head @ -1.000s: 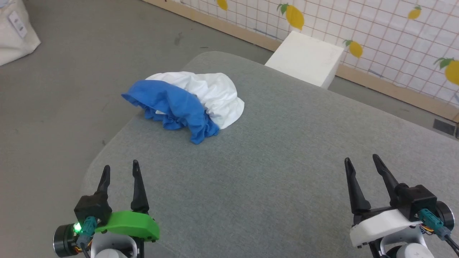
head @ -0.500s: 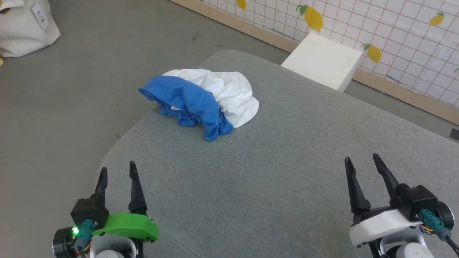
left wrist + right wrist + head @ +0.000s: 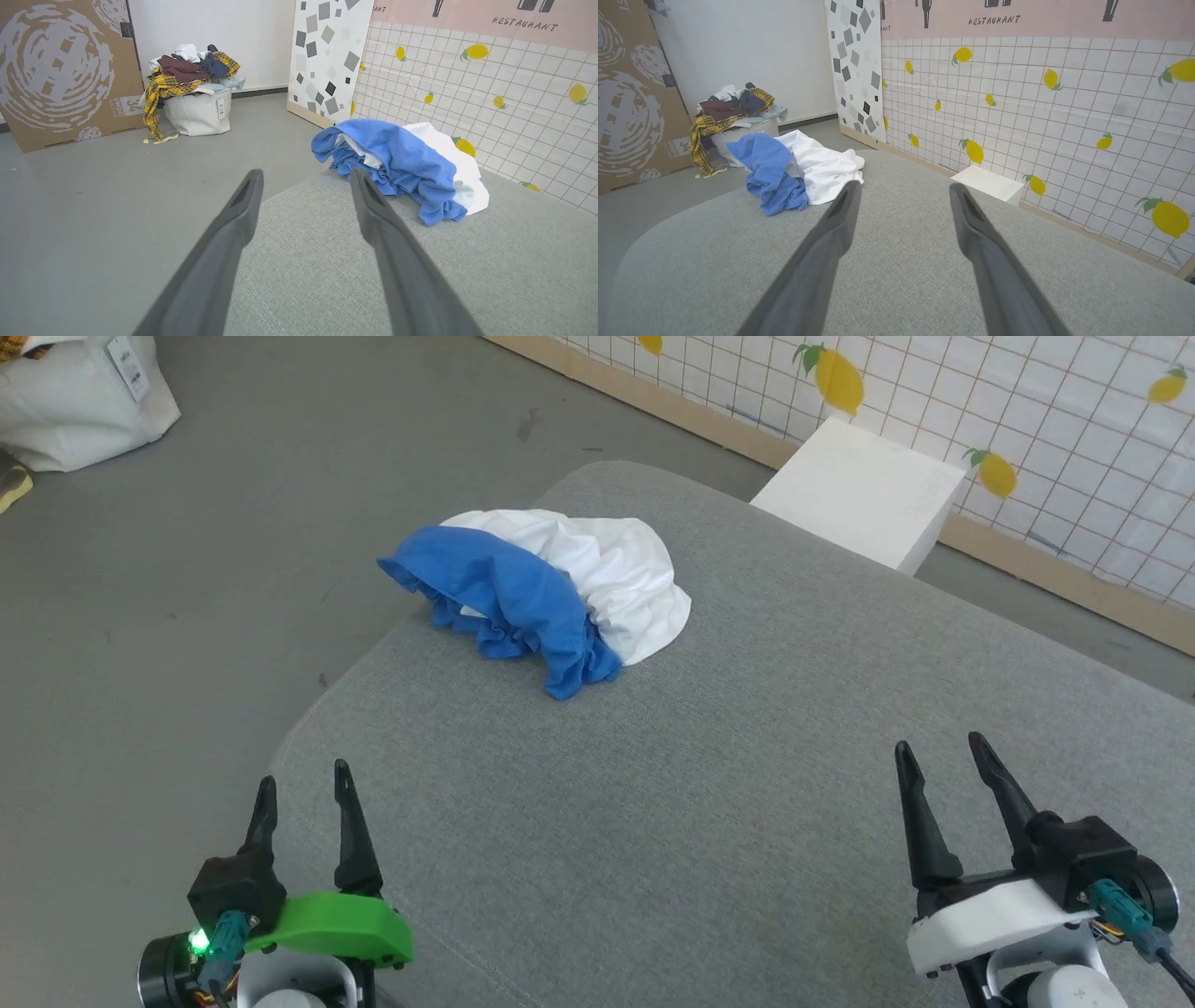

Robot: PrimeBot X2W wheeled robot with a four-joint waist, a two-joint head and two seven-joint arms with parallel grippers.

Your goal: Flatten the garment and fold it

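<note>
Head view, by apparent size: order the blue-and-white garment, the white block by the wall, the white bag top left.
1. garment
2. white block
3. white bag, cropped by the frame, so unsure against the block

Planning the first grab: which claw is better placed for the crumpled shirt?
Probably left. The garment lies bunched near the grey surface's left edge, closer to the open left claw than the right claw.

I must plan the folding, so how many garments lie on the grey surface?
1. The crumpled white and blue garment lies near the far left edge of the grey surface. Whether another piece hides under it, I cannot tell.
</note>
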